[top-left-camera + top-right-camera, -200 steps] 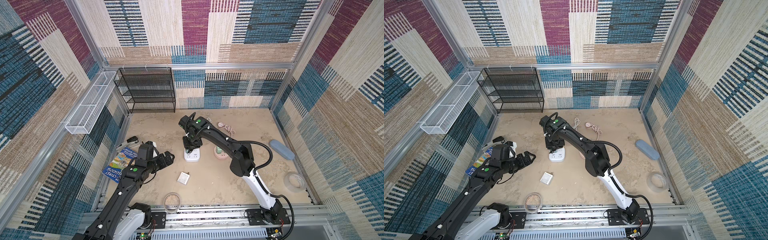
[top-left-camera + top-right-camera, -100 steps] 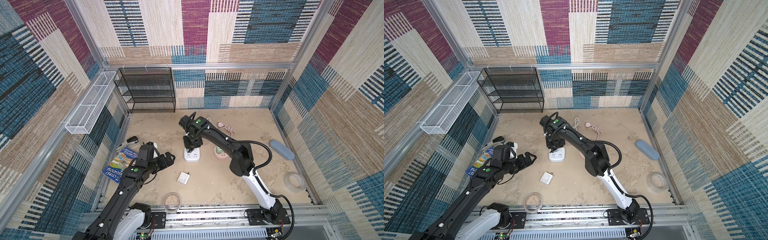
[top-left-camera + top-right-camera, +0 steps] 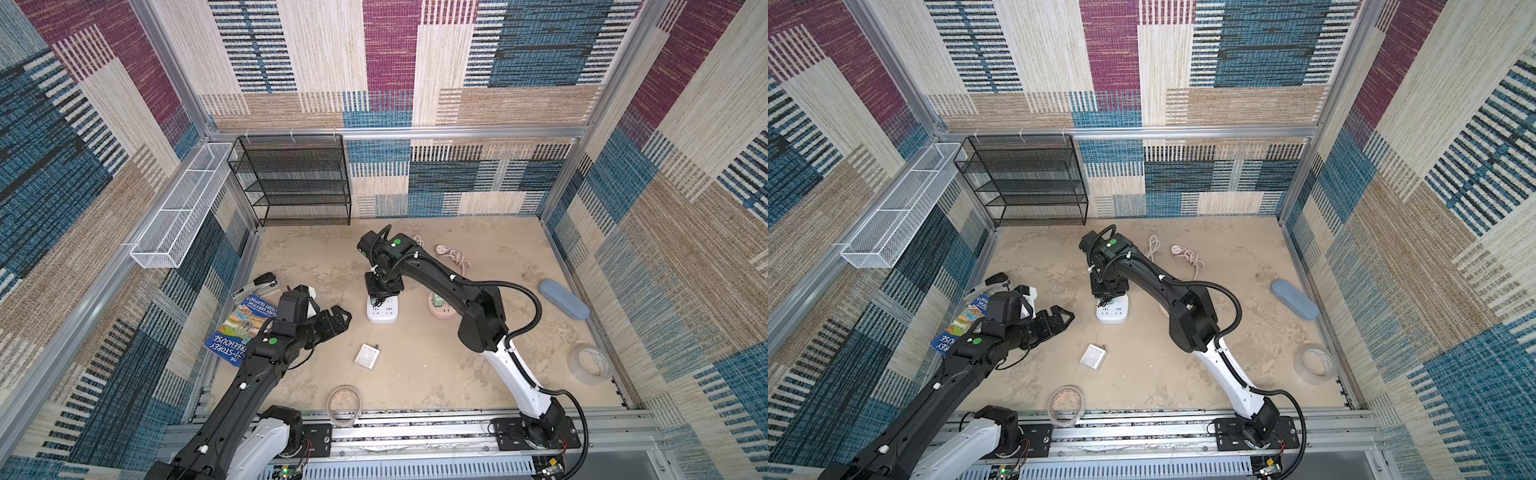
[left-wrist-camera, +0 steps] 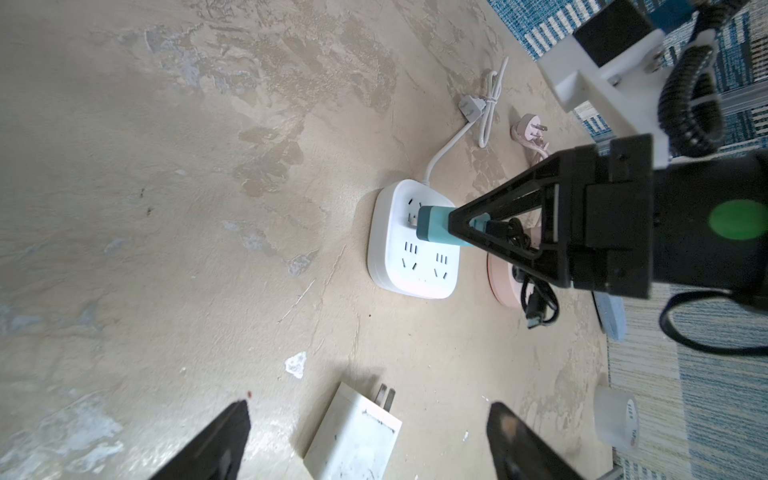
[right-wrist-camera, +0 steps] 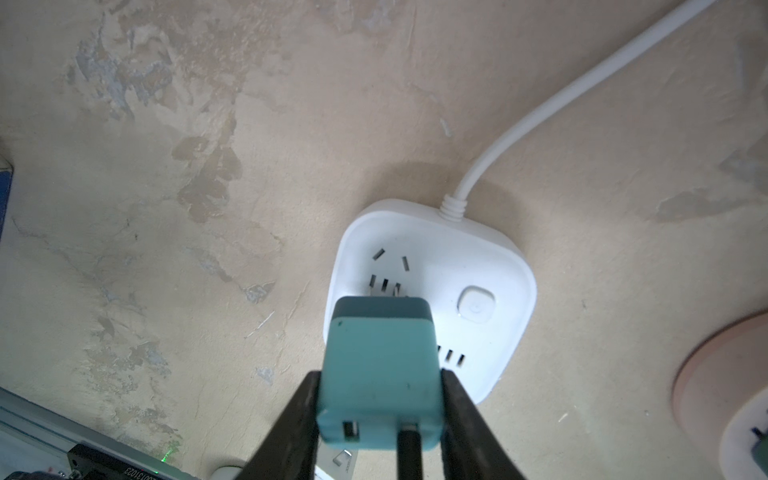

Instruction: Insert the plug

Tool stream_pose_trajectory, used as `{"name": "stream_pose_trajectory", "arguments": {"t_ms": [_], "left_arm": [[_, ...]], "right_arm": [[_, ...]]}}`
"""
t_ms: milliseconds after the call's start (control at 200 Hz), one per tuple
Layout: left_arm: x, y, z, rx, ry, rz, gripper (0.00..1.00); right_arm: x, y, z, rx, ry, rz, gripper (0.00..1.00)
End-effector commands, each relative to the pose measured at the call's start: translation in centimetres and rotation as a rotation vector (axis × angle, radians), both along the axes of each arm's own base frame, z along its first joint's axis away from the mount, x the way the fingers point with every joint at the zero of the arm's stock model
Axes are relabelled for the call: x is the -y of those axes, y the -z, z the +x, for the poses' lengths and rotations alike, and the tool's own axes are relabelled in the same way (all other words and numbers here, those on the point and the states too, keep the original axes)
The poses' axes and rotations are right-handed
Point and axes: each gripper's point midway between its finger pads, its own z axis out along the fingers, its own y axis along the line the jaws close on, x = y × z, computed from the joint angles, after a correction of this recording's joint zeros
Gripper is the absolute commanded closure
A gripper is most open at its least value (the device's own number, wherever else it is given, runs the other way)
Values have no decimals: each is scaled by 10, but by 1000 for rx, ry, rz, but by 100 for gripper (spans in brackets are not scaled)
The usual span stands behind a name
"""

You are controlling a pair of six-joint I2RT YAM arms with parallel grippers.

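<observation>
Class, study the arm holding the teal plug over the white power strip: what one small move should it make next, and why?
Probably push the right hand straight down toward the white power strip. It grips the teal plug over a socket, and the prongs meet the slots, yet bare metal shows between plug and strip, so it looks only partly seated.

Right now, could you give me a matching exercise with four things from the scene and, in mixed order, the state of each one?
Things:
1. teal charger
2. white power strip
3. white adapter
4. left gripper

States:
A. open, holding nothing
B. lying loose on the floor, prongs visible
C. clamped in the right gripper
D. flat on the floor, white cable attached

Pairs: 1-C, 2-D, 3-B, 4-A
</observation>
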Motion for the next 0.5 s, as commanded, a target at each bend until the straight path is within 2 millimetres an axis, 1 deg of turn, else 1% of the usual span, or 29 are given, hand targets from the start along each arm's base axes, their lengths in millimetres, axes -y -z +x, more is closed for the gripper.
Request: {"name": "stream_pose_trajectory", "arguments": {"t_ms": [0, 150, 491], "left_arm": [[1, -1, 2, 10, 8, -1, 6], [2, 1, 4, 8, 10, -2, 6], [5, 11, 7, -14, 12, -18, 6]], "right_arm": [[5, 6, -1, -12, 14, -23, 100], [14, 14, -7, -23, -1, -65, 100], [30, 12, -15, -24, -25, -107, 100]]}}
